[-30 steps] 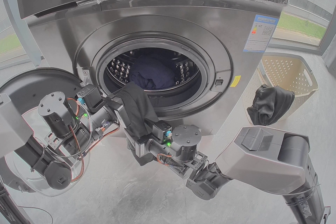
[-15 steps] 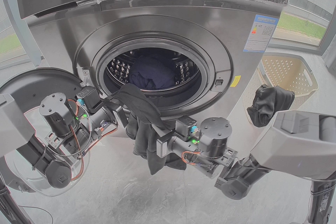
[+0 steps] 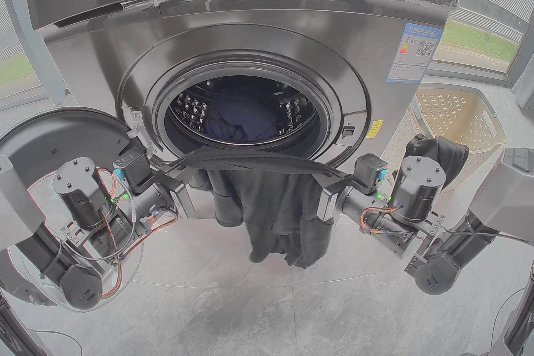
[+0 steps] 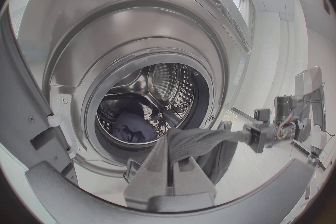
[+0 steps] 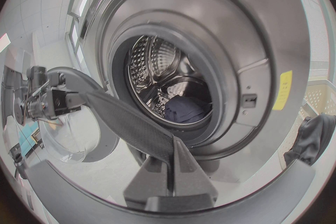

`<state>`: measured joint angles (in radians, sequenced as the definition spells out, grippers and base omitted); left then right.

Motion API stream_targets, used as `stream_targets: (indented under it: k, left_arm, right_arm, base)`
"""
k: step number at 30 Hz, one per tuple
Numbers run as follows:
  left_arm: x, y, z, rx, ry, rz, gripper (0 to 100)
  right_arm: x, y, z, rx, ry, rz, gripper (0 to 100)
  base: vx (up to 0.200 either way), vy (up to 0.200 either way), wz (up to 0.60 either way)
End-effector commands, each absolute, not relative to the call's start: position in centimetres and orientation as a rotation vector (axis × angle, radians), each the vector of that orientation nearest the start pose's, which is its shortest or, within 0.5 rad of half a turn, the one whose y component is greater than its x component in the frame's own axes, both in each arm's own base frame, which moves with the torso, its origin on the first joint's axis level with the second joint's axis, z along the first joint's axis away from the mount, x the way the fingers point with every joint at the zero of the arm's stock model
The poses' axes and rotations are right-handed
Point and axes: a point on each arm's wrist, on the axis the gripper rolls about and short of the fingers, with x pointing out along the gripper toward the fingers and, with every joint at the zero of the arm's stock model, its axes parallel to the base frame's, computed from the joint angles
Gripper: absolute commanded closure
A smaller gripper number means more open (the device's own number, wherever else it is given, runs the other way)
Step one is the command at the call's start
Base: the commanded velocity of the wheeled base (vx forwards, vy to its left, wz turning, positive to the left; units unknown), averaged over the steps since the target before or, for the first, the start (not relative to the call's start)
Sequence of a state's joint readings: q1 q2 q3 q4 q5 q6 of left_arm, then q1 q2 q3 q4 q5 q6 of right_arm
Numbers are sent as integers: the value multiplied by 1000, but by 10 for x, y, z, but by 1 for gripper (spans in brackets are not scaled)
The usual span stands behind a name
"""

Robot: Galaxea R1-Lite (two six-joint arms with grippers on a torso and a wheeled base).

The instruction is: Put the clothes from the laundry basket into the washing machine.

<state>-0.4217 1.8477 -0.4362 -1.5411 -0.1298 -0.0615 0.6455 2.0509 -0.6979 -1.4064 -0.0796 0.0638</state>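
Washing machine (image 3: 267, 34) mouth open; upper and mid part give free straight-in path. Black garment (image 3: 267, 196) stretched taut across mouth's 6 o'clock rim, rest hanging toward floor: blocks low approach. L gripper (image 4: 167, 144) clamps one end at 8 o'clock, R gripper (image 5: 172, 146) other end at 4 o'clock. Navy clothes (image 3: 239, 118) low in drum, room above them. Door (image 3: 61, 134) swung out at 8-9 o'clock, narrows side room by L arm. Laundry basket (image 3: 489, 123) at 3 o'clock beside machine, black cloth (image 3: 439, 157) over near rim, R arm just in front.
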Motion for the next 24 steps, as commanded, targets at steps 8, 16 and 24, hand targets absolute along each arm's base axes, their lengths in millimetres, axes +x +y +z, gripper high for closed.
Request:
stream_targets:
  k: [8,16,24]
  left_arm:
    - [215,-112,157,-61,-118,-637,100]
    - [211,-113,169,-70,-171,-663,100]
    - [211,-114,178,-78,-212,-665,100]
  right_arm:
    - [258,193,151,130,-132,572,100]
    - [243,200,166,153,-173,616,100]
    - [245,200,150,139,-116,609,100]
  base:
    - [0,0,0]
    - [0,0,0]
    - [0,0,0]
